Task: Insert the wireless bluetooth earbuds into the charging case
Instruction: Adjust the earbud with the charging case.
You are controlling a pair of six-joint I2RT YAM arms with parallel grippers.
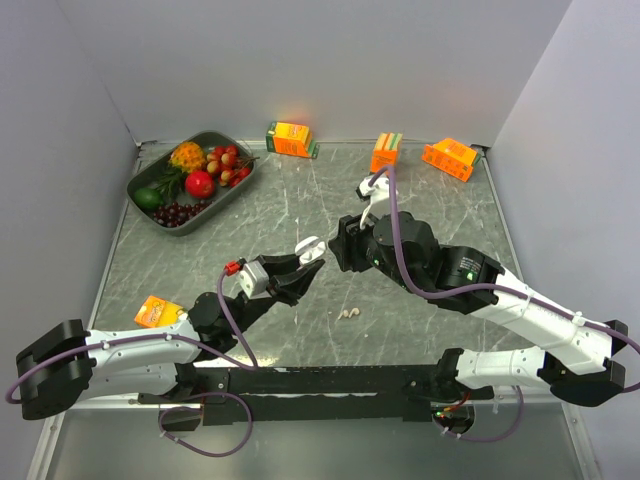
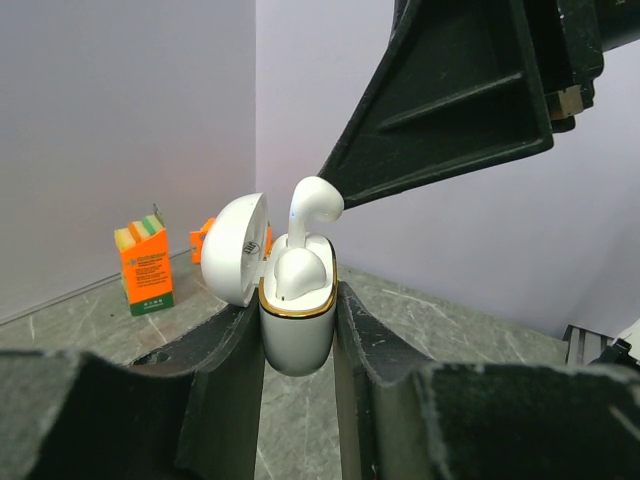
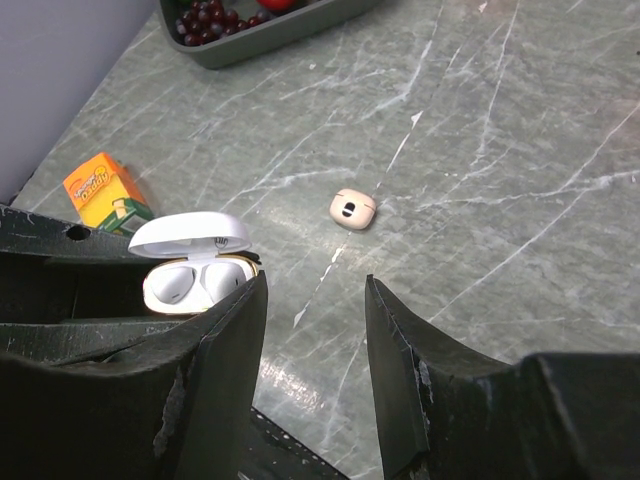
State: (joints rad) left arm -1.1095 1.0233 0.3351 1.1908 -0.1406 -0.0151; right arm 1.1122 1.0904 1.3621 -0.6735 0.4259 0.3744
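Observation:
The white charging case point(image 2: 297, 325) with a gold rim has its lid point(image 2: 235, 250) open and is held up off the table. My left gripper point(image 2: 298, 345) is shut on its body. One earbud point(image 2: 298, 272) sits low in the case. A second earbud point(image 2: 315, 198) stands higher, right beside a finger point(image 2: 450, 100) of my right gripper. In the right wrist view the case point(image 3: 195, 275) lies left of my right gripper point(image 3: 315, 300), which is open and holds nothing. A pale-beige earbud point(image 3: 352, 208) lies loose on the table point(image 1: 349, 313). From above, the case point(image 1: 311, 247) is between the left gripper point(image 1: 305, 258) and the right gripper point(image 1: 338, 250).
A grey tray point(image 1: 150, 215) of fruit stands at the back left. Orange juice cartons point(image 1: 291, 138) point(image 1: 386, 151) point(image 1: 449, 158) line the back wall, and another carton point(image 1: 159, 312) lies near the left arm. Grey walls close in the marble table point(image 1: 450, 210).

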